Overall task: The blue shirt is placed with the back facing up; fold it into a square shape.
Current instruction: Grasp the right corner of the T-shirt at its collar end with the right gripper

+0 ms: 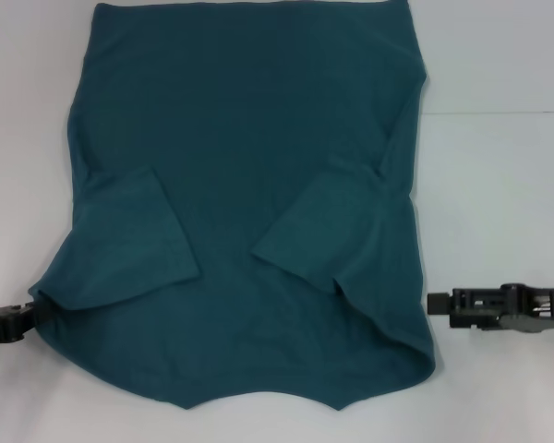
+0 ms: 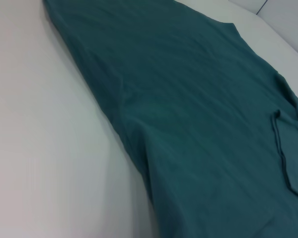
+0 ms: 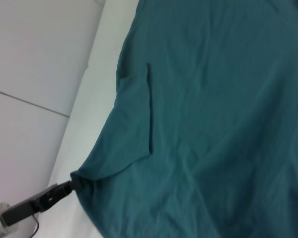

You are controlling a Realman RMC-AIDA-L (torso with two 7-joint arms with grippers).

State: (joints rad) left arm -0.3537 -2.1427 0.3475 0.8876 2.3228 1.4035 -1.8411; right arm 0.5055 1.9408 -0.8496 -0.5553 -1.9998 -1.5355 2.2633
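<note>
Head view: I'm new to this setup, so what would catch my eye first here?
The big blue shirt spread over the white table, both sleeves folded inward. The left tool touches the shirt's edge at the near left shoulder, apparently pinching it, while the right tool waits just off the opposite edge, not touching.

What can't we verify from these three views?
- Blue shirt: head view cuts its far edge at the frame top; the underside is hidden against the table.
- Left gripper: at the shirt's left edge, arm cut by the frame; the fabric hides the fingertips. In the right wrist view it touches the fabric, but a grip isn't clear.
- Right gripper: apart from the shirt, seen side-on.
</note>
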